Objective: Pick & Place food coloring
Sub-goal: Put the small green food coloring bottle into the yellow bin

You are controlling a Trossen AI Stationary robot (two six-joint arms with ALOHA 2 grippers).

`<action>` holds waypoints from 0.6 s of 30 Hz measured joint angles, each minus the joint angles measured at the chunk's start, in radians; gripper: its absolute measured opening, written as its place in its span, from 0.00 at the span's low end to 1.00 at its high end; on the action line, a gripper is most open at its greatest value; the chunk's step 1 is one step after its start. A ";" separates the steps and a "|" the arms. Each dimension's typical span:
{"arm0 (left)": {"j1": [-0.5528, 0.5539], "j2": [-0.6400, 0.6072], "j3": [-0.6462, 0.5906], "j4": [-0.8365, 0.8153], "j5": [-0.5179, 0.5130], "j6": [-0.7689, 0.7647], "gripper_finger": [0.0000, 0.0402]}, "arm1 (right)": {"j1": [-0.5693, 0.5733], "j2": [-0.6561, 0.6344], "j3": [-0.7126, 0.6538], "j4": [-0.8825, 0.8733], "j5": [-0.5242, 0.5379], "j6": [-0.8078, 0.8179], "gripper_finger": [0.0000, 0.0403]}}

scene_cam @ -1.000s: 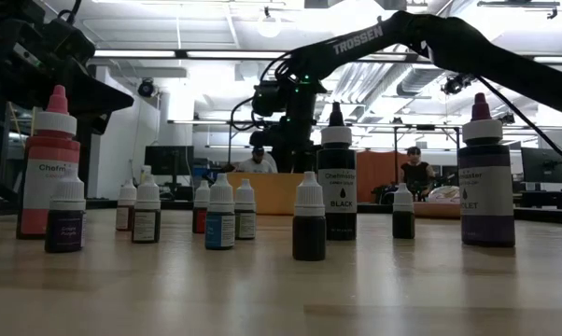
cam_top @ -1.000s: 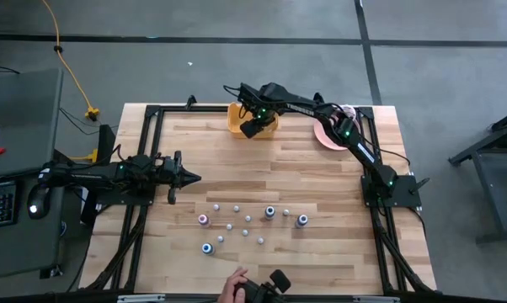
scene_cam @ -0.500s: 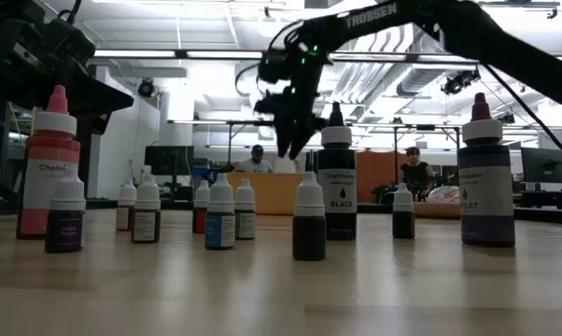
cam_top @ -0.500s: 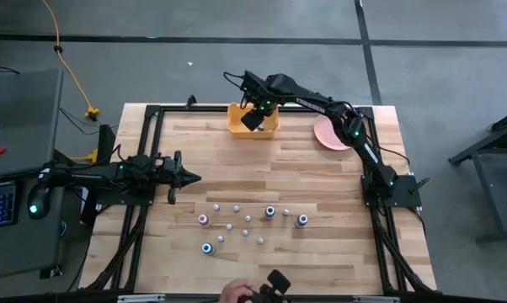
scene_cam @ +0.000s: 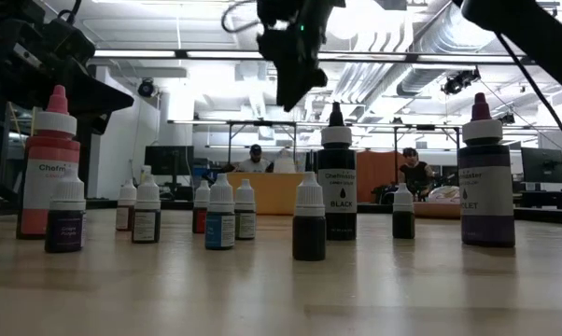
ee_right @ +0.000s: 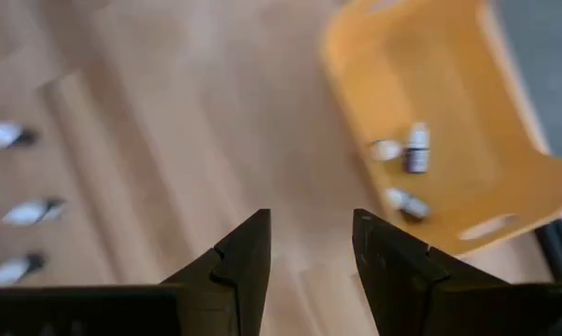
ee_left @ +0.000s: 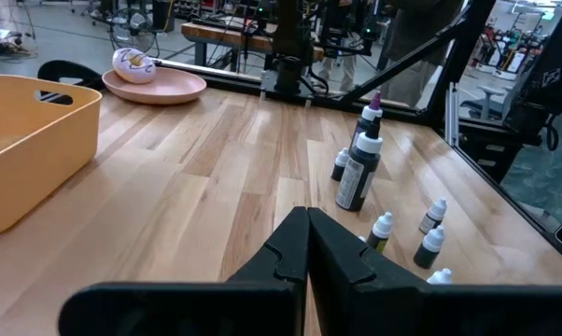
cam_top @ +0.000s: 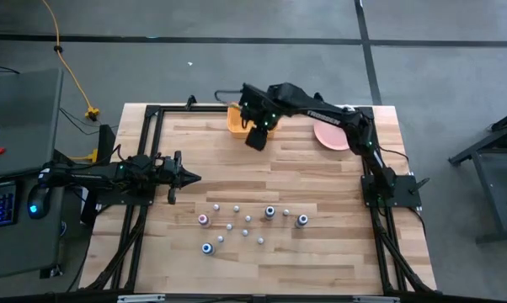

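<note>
Above the table's far edge, the right arm reaches in a long bend so that the right gripper [cam_top: 256, 137] hangs just beside the yellow bin [ee_right: 468, 121], fingers [ee_right: 248, 247] spread apart and holding nothing. The left gripper [cam_top: 193, 178] rests low at the table's left side, fingers pressed together. Three food coloring bottles [ee_right: 407, 149] lie inside the bin; about twelve more [cam_top: 248, 219] stand clustered at the table's near middle.
</note>
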 joint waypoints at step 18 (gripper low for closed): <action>0.000 0.000 0.000 0.000 0.000 0.000 0.00 | 0.302 -0.054 -0.003 -0.209 0.099 0.174 0.35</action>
